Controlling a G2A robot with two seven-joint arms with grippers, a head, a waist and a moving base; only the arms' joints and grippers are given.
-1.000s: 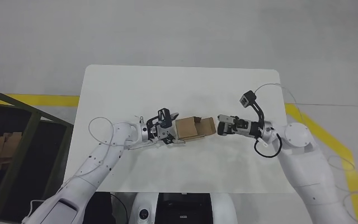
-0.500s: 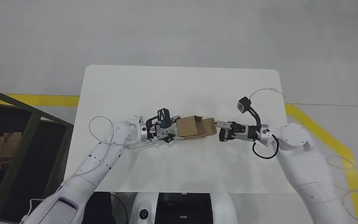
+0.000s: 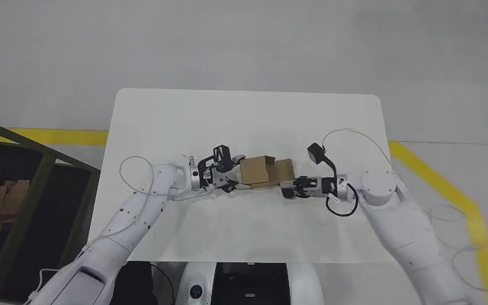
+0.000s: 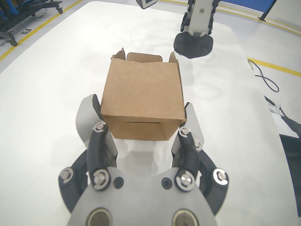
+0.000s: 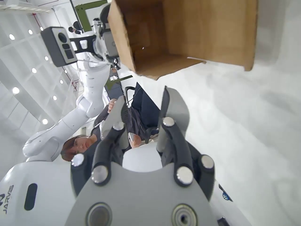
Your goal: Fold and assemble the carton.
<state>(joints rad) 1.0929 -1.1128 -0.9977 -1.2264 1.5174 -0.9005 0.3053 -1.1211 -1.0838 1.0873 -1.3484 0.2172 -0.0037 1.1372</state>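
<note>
Left tool [image 4: 141, 103] clamps the carton [image 4: 143, 86] — right tool [image 5: 144, 95] closing beside its open end.

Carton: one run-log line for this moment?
carton: on its side over table, end flaps unfolded | left gripper: shut on carton sides | right gripper: closing, empty, off the flap end, no contact

Matt brown cardboard carton [image 4: 142, 88], smooth white table [image 3: 191, 122], left pincer [image 4: 141, 104] of brushed metal and black plastic
</note>
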